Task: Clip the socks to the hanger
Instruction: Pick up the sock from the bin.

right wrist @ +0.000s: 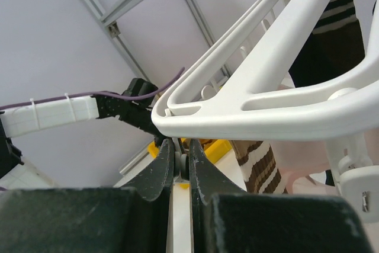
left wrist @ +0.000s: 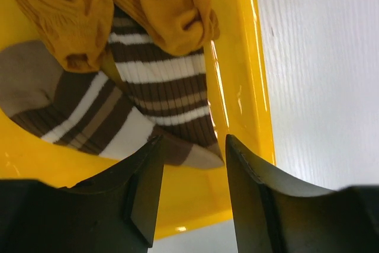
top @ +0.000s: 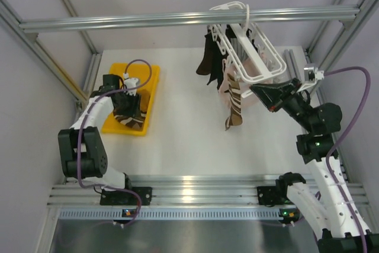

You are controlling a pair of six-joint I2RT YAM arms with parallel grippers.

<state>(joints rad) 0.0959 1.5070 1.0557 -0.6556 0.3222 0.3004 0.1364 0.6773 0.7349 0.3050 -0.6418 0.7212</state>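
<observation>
Aluminium bar (top: 118,22) is crossing above the far side of the tabletop (top: 183,134) and carrying the hanger (top: 251,57) by its hook. Several socks are hanging from its clips — among them a dark sock (top: 208,57), a pink sock (top: 225,84) and a hung striped sock (top: 235,105). The right gripper (right wrist: 180,158) is sitting clenched just beneath the frame's corner; its jaws are pinching part of the hanger. The yellow tray (left wrist: 237,57) is holding a mustard sock (left wrist: 166,4) overlapping a tray striped sock (left wrist: 160,87) — its toe is lying between the released jaws of the left gripper (left wrist: 193,164).

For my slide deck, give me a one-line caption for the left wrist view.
Left gripper, jaws apart, hovers over a brown striped sock and a mustard sock in the yellow tray.
</observation>
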